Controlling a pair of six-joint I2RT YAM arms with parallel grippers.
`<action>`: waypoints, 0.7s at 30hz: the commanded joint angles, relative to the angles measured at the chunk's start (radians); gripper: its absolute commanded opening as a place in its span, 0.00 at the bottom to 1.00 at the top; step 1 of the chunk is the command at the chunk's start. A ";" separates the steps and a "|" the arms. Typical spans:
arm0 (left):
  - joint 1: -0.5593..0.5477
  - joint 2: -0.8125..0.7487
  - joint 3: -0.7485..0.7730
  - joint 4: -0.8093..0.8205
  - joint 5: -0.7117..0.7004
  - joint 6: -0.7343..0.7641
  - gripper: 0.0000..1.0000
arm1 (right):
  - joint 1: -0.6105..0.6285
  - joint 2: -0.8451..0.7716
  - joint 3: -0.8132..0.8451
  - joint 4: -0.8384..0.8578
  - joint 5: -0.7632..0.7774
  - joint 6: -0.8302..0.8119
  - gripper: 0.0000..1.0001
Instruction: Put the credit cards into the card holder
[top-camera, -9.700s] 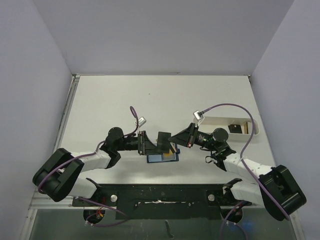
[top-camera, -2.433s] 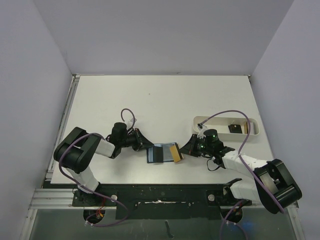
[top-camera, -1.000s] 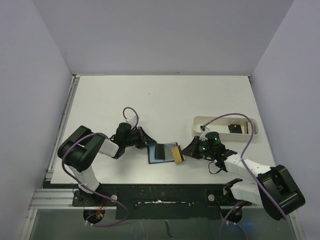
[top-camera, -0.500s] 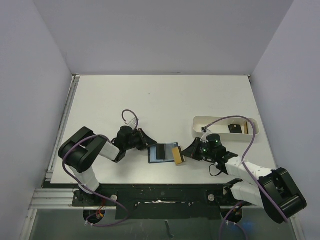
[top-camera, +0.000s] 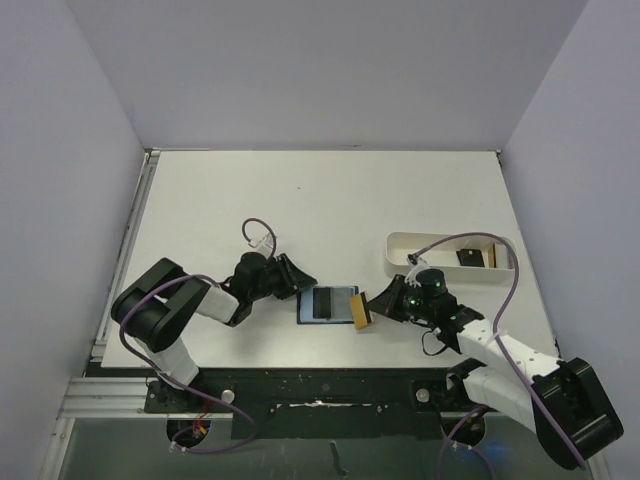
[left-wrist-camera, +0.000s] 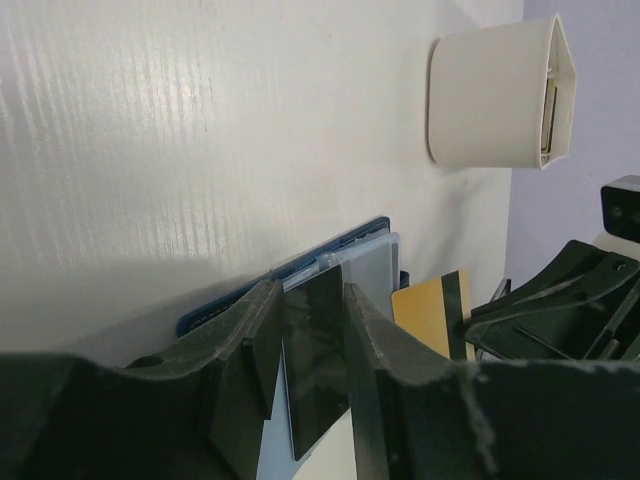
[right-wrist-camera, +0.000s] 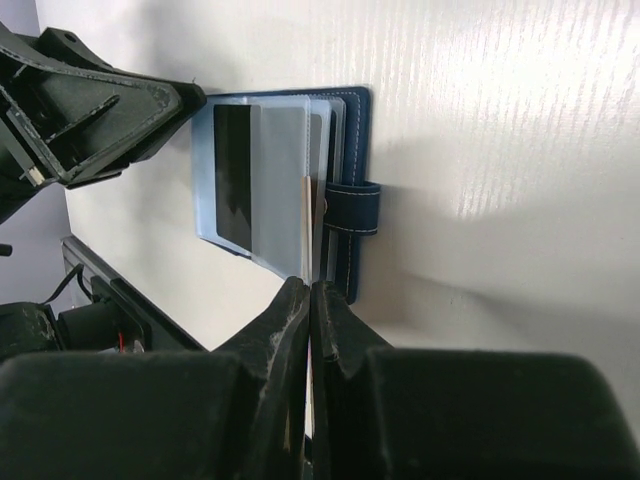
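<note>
The card holder (top-camera: 305, 312) lies open near the table's front edge, navy blue with light blue pockets. A dark credit card (top-camera: 325, 303) sits in one pocket. My left gripper (top-camera: 304, 288) is low at the holder's left edge with its jaws parted. In the left wrist view the dark card (left-wrist-camera: 318, 350) shows in the gap, untouched by either jaw, and the holder's navy edge (left-wrist-camera: 300, 270) lies beyond. My right gripper (top-camera: 372, 303) is shut on a tan card (top-camera: 358, 310) at the holder's right side. The right wrist view shows that card edge-on (right-wrist-camera: 305, 225) beside the strap (right-wrist-camera: 352, 195).
A long white tray (top-camera: 400, 243) stands at the right, with a dark card (top-camera: 467, 257) and a tan one (top-camera: 490, 257) inside. In the left wrist view the tray (left-wrist-camera: 495, 95) stands beyond the holder. The table's front rail lies at both arms' bases.
My left gripper's jaws have parted; the dark card stays in the holder as before. The right arm has come down, still shut on the tan card at the holder's right edge.
</note>
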 joint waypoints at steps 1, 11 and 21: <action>0.001 -0.086 0.038 -0.072 -0.015 0.044 0.31 | 0.008 -0.068 0.079 -0.109 0.065 -0.043 0.00; 0.001 -0.218 0.071 -0.300 -0.015 0.083 0.39 | 0.007 -0.076 0.162 -0.243 0.183 -0.106 0.00; -0.056 -0.357 0.155 -0.635 -0.051 0.119 0.49 | 0.065 0.012 0.218 -0.297 0.311 -0.110 0.00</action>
